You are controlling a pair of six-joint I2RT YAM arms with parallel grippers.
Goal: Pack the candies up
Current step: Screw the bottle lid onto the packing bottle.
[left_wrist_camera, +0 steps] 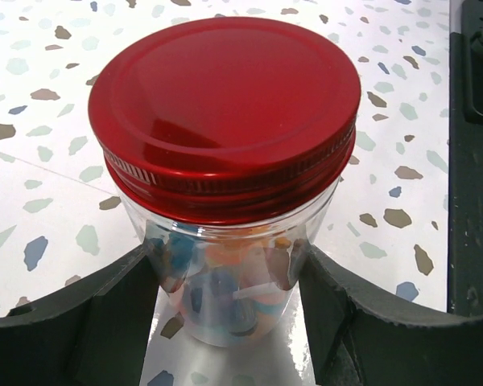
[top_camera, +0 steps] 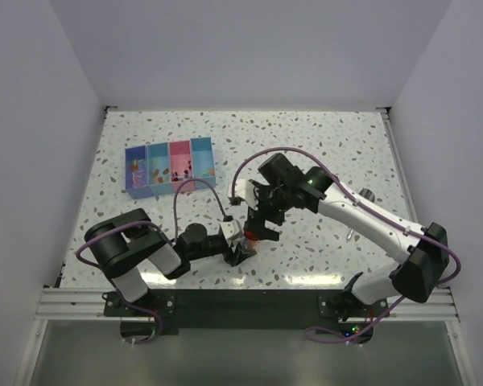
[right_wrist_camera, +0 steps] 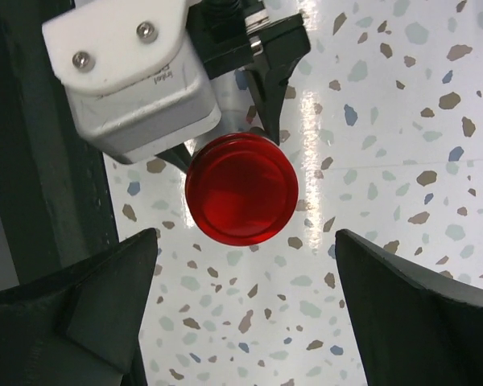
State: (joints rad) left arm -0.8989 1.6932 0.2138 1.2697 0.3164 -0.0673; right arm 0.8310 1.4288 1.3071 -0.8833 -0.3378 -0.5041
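Candies [left_wrist_camera: 225,269] sit in a clear jar [left_wrist_camera: 241,326] capped by its red lid [left_wrist_camera: 225,104], at six o'clock on the desk [top_camera: 322,145], pinched by the left jaws; the right jaws hang spread wide above the lid. Packing looks nearly finished, though coloured bits lie in the tray [top_camera: 157,191] at ten o'clock. Speckled white terrazzo desk, plain pale walls.

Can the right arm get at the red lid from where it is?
Probably yes. The right end effector hangs open above the red lid, fingers spread wider than it, nothing between. The left end effector grips the jar below the lid, leaving its rim free.
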